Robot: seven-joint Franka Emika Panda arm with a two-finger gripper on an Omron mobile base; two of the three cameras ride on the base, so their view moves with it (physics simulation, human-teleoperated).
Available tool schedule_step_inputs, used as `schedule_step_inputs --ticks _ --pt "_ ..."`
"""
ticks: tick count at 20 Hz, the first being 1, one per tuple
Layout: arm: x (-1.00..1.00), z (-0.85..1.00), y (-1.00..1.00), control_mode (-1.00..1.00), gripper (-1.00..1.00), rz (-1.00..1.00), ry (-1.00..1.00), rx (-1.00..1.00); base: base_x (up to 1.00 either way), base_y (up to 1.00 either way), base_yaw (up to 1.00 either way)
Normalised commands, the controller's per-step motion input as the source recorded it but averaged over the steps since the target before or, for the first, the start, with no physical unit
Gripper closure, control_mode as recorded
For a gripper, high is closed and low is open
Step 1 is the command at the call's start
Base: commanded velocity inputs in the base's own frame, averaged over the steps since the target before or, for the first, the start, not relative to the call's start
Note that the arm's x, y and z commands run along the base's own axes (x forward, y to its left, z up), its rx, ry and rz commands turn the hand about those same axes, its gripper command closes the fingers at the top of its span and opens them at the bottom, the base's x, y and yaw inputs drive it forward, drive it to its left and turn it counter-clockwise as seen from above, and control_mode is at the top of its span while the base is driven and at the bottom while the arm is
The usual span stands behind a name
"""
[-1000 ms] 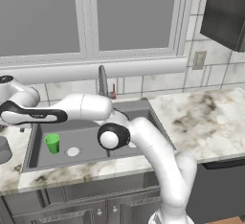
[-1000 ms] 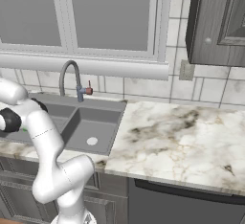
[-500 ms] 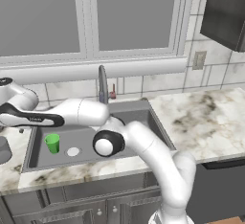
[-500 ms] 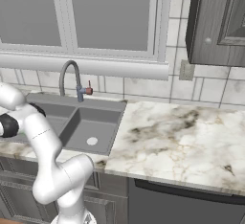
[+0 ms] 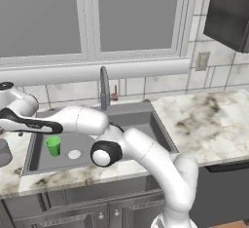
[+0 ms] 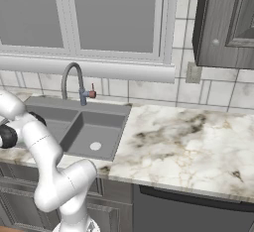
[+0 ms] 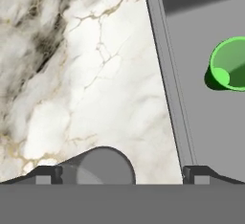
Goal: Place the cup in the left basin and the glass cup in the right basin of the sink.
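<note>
The small bright green tapered cup (image 5: 53,145) stands upright on the floor of the wider left basin (image 5: 41,157) of the dark grey double-bowl sink (image 5: 146,109), just beside the light round drain (image 5: 74,154), and nothing is touching it. From the hand camera you look straight down into its open mouth at the right edge. The plain grey cylindrical glass cup (image 7: 101,166) sits on the marbled white counter (image 7: 86,89) outside the sink's rim (it peeks in at the far left edge of the left base view too). The white arm reaches across the sink to the left, and the two-finger gripper (image 7: 122,174) hangs over the counter with its jaws spread wide apart, holding nothing; the grey cup lies between the two dark fingertips (image 7: 47,174) in the hand view. The narrower right basin (image 6: 94,134) holds only its drain, below the tall grey faucet (image 6: 72,82).
</note>
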Motion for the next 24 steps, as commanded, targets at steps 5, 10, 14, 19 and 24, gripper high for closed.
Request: schedule_step_inputs --ticks 5,10,14,19,24 --pt "0.10 0.00 0.18 -1.00 -1.00 0.08 0.00 0.00 0.00 0.00 0.00" --pt "0.01 0.01 0.17 -1.00 -1.00 0.12 0.00 0.00 0.00 0.00 0.00" --pt "0.00 0.04 0.14 -1.00 -1.00 0.09 0.04 0.00 0.00 0.00 0.00" --pt "0.00 0.06 0.11 -1.00 -1.00 0.08 0.09 -0.01 0.00 0.00 0.00" --pt "0.00 0.05 0.07 -1.00 -1.00 0.09 0.08 -0.04 0.00 0.00 0.00"
